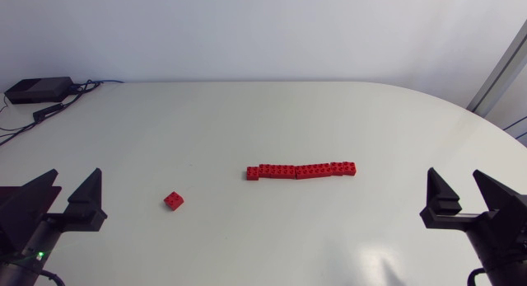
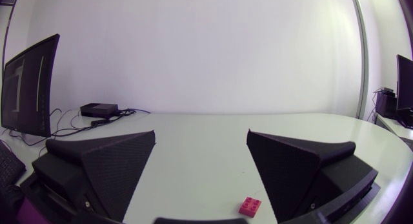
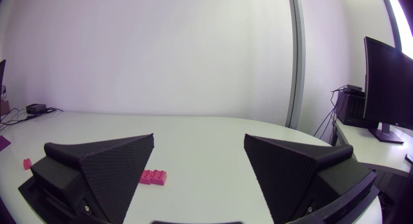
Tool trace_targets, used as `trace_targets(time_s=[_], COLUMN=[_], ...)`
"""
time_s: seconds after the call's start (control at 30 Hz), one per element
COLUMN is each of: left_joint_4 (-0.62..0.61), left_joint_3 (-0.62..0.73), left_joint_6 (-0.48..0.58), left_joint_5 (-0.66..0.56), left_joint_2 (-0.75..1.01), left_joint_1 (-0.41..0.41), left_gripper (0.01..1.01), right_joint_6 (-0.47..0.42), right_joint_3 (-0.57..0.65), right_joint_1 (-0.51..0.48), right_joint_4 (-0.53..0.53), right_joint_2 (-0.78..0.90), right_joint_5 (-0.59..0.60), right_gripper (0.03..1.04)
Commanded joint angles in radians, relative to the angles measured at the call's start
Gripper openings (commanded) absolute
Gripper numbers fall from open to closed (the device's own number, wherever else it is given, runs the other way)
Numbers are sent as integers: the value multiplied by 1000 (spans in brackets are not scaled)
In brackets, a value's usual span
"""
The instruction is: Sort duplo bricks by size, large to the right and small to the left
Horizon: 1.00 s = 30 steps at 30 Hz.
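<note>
While both arms sit at the near corners of the white desk [image 1: 247,121], the left claw [image 1: 77,177] and the right claw [image 1: 453,175] are each spread wide, with nothing between the fingers. One small red brick [image 1: 174,200] lies left of centre, nearer the left claw. A row of larger red bricks [image 1: 301,170], touching end to end, lies around the middle, apart from the small one. A black box [image 1: 39,90] sits at the far left corner.

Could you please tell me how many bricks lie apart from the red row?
1: a small brick lies alone between the left gripper and the row at mid-table. None seems hidden.
</note>
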Motion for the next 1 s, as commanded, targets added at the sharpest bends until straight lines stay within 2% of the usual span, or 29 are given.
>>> trace_targets(time_s=[0.0,0.97], left_joint_4=[8,10], left_joint_3=[-22,-22], left_joint_6=[8,8], left_joint_5=[4,4], left_joint_2=[-14,-18], left_joint_1=[-6,-14], left_gripper=[987,985], right_joint_6=[-10,-10], right_joint_3=[-37,-37], right_joint_1=[-3,15], right_joint_4=[-19,-16], right_joint_2=[-4,-6], right_joint_5=[-7,-7], right_gripper=[1007,1005])
